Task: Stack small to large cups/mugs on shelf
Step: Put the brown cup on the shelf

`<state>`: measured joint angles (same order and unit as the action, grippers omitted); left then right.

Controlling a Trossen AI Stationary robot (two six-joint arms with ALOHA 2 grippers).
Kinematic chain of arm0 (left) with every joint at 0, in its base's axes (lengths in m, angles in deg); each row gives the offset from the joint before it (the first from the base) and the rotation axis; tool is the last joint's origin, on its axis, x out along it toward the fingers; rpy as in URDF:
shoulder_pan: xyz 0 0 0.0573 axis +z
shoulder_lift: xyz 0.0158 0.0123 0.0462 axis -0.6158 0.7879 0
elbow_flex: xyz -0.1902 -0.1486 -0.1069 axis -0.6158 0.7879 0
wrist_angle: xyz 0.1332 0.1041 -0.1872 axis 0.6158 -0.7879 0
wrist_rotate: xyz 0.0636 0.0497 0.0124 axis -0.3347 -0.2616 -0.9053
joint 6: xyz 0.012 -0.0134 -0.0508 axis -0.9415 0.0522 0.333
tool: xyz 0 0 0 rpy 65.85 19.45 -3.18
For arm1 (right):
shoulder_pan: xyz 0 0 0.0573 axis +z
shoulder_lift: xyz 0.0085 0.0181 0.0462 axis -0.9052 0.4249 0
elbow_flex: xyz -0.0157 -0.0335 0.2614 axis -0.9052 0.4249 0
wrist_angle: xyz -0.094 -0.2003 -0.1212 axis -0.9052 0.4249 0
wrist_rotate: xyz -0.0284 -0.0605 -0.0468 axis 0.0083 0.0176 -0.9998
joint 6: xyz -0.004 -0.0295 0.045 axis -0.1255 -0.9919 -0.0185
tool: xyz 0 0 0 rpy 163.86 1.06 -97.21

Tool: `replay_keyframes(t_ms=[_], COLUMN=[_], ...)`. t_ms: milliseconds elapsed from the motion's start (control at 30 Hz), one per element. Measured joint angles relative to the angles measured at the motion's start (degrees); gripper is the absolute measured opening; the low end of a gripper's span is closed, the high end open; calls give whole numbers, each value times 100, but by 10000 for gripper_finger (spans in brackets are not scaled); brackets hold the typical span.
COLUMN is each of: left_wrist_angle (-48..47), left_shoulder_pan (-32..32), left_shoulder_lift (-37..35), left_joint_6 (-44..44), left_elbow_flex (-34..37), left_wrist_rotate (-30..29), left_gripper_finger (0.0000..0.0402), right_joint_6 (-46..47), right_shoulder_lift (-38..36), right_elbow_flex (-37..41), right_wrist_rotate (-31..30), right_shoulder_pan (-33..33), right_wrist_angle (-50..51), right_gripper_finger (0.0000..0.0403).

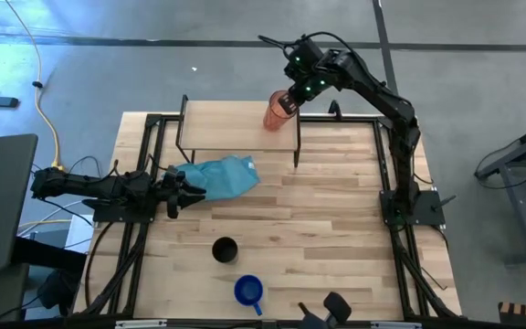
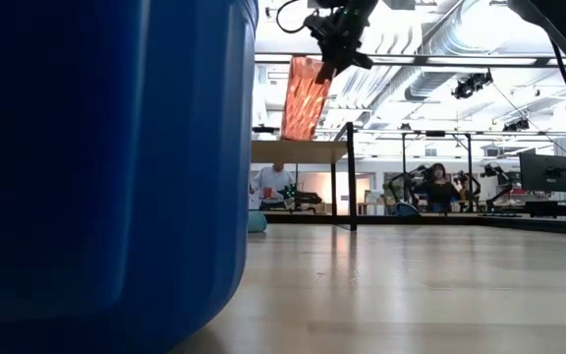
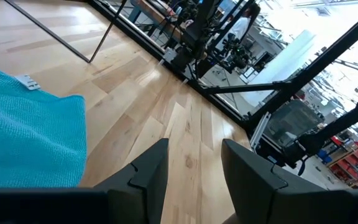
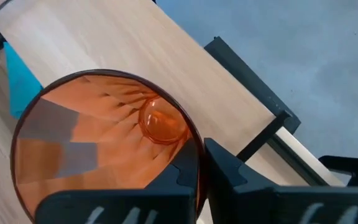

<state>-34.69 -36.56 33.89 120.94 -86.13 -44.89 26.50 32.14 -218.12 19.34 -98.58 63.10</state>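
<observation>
Right gripper [image 4: 204,171] fingers pinching tumbler [image 1: 278,111] rim above shelf [image 1: 217,126]; lower gently, keep upright, seat flat before letting go. Left gripper [image 3: 194,168] fingers spread, idle beside teal cloth [image 1: 224,175].

Red-orange tumbler [image 1: 277,111] tilted, seemingly just above shelf [image 1: 222,126], black cup [image 1: 225,249] and blue mug [image 1: 248,291] on tabletop

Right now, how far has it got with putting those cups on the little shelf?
Early days. The right gripper is shut on the rim of the red-orange tumbler at the right end of the shelf; whether it is resting there yet is unclear. The black cup and blue mug wait on the table's near side. The left gripper, open, sits by the teal cloth.
</observation>
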Motion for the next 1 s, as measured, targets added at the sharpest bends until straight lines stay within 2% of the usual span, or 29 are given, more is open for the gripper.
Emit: replay_keyframes(t_ms=[1000], left_wrist_angle=[1], left_shoulder_pan=[1], left_shoulder_lift=[0], left_joint_6=[0], left_elbow_flex=[0], left_wrist_rotate=[-2], left_gripper_finger=[138], right_joint_6=[41], right_shoulder_lift=[-1], right_elbow_flex=[2], right_wrist_rotate=[210], right_shoulder_pan=[-40], right_wrist_angle=[-3], right_gripper_finger=[0])
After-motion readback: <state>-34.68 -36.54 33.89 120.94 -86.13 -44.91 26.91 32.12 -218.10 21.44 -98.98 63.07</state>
